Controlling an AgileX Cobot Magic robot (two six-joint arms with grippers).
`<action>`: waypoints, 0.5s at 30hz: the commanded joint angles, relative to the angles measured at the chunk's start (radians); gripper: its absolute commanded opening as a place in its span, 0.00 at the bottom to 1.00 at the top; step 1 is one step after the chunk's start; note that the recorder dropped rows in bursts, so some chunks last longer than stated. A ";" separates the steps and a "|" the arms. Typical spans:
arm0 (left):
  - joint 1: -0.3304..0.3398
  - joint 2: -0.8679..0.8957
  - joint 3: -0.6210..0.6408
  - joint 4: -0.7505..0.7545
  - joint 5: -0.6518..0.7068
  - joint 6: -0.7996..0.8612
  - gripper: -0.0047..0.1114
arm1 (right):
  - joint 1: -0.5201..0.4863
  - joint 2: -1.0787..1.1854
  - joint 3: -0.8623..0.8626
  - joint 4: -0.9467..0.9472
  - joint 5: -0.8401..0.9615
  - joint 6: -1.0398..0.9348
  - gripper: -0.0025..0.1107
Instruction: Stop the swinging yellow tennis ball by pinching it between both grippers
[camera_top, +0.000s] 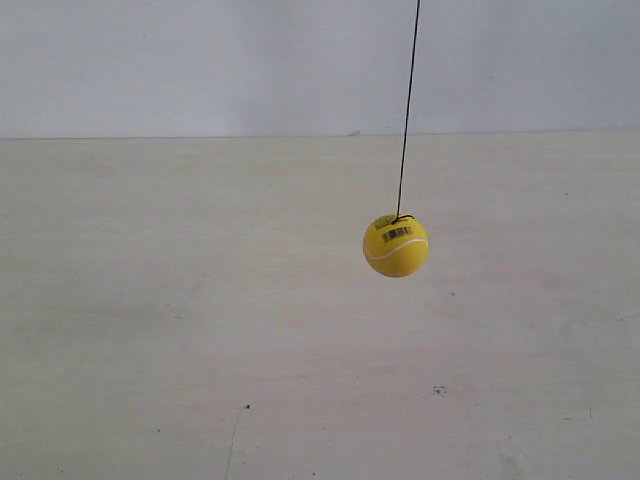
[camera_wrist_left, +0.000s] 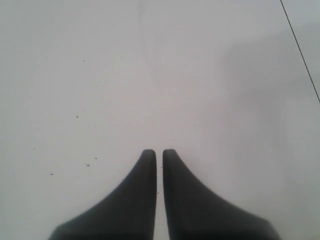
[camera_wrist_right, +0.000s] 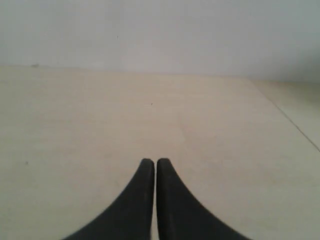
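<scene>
The yellow tennis ball (camera_top: 396, 245) hangs on a thin dark string (camera_top: 407, 110) above the pale table, right of centre in the exterior view, with its seam and dark printed marks showing. No arm or gripper appears in the exterior view. In the left wrist view my left gripper (camera_wrist_left: 159, 151) is shut, its black tapered fingers nearly touching with nothing between them. A dark thin line (camera_wrist_left: 300, 50) crosses that view's corner. My right gripper (camera_wrist_right: 154, 161) is shut as well, over bare table. Neither wrist view shows the ball.
The pale wooden tabletop (camera_top: 200, 330) carries a few small dark specks. A plain light wall (camera_top: 200, 60) rises behind it. The right wrist view shows the table's edge (camera_wrist_right: 295, 125) at one side.
</scene>
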 joint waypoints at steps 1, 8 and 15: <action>0.002 -0.002 0.005 -0.002 0.005 -0.011 0.08 | -0.003 -0.005 0.005 -0.013 0.042 0.017 0.02; 0.002 -0.002 0.005 -0.002 0.005 -0.011 0.08 | -0.003 -0.005 0.005 -0.016 0.048 0.013 0.02; 0.002 -0.002 0.005 -0.002 0.005 -0.011 0.08 | -0.001 -0.005 0.005 -0.016 0.048 0.013 0.02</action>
